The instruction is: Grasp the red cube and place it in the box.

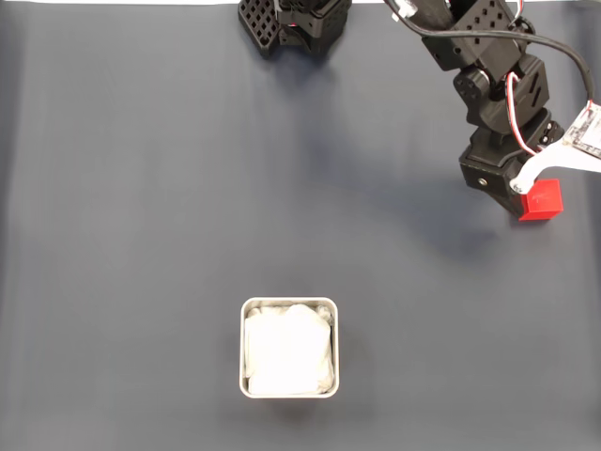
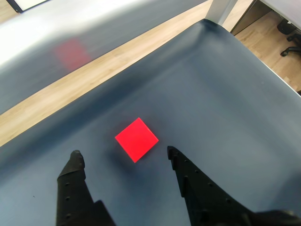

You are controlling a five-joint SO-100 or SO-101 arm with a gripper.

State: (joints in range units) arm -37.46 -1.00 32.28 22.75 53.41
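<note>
Mostly dark mat (image 1: pixel 141 235); wood floor (image 2: pixel 94 70), maybe chair (image 2: pixel 291 40), beyond.

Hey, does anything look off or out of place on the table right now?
Nothing stands out. The red cube sits flat and intact on the dark mat, turned diagonally to the open tool above it. The box stands square, its white lining tucked inside. No spills.

1 red cube (image 1: pixel 541 200). 1 box (image 1: pixel 288 306) w/ white stuff inside. 2 robot arms (image 1: pixel 493 85). 1 dark worktop (image 1: pixel 141 207). 2 jaws on the arm by the cube.
</note>
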